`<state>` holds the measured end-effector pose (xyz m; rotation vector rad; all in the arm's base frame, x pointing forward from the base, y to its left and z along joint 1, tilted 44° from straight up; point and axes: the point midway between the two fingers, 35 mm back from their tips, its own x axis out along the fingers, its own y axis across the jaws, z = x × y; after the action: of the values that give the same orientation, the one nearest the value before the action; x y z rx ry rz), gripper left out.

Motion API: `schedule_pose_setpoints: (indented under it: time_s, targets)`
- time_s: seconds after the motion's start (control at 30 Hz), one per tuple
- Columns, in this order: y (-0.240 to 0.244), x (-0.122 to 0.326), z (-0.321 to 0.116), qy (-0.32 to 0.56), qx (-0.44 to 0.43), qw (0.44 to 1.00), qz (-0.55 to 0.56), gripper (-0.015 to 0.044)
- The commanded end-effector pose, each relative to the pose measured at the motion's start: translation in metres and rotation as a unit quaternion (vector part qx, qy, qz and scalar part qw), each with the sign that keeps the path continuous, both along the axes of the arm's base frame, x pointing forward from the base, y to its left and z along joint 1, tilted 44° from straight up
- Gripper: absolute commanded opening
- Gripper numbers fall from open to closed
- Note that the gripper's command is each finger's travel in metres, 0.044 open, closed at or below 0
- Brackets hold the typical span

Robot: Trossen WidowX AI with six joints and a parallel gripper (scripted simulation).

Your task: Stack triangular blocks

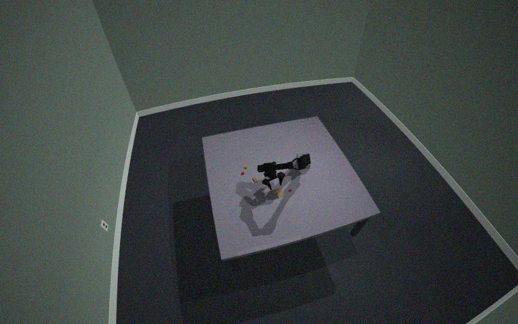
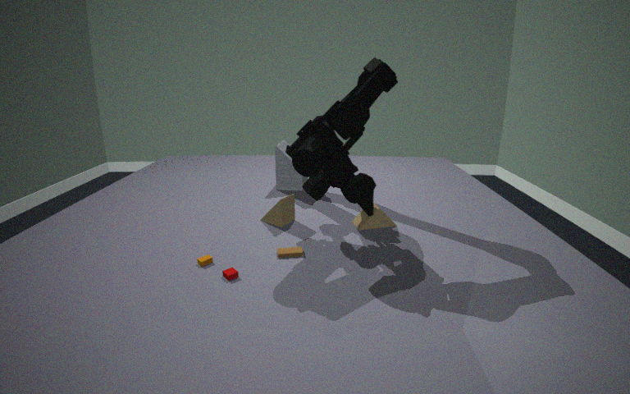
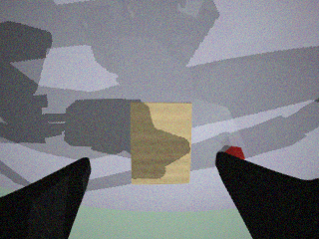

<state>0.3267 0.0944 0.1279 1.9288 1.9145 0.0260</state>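
Tan wooden wedges stand apart, the black gripper (image 1: 275, 186) (image 2: 344, 208) (image 3: 155, 162) spread wide with nothing pinched.
In the exterior view, a small orange block (image 1: 245, 167) (image 2: 204, 260) and a small red block (image 1: 242, 173) (image 2: 230, 273) lie at lower left. The left tan triangular block (image 2: 284, 213) sits near the centre, a flat tan bar (image 1: 255, 179) (image 2: 289, 252) below it in the frame and a pale grey block (image 2: 285, 174) behind. Right of centre, the right tan triangular block (image 1: 279, 192) (image 2: 376, 222) (image 3: 161, 144) rests ridge up, partly behind one fingertip; contact there cannot be told.
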Motion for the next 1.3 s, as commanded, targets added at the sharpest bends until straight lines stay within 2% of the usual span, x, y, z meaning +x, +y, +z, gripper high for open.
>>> schedule_pose_setpoints:
  time_s: [0.0,0.13,0.63,0.93,1.13,1.27]
  targets:
    - [0.03,-0.003,-0.002,0.01,0.02,1.0,0.013,0.044]
    - [0.048,-0.006,-0.003,0.019,0.033,0.999,0.023,0.044]
    - [0.048,-0.007,-0.004,0.019,0.033,0.999,0.023,0.044]
    - [0.047,-0.006,-0.004,0.018,0.032,0.999,0.023,0.0204]
    - [0.047,-0.006,-0.004,0.018,0.032,0.999,0.023,0.0164]
    - [0.046,-0.006,-0.003,0.018,0.032,0.999,0.022,0.0059]
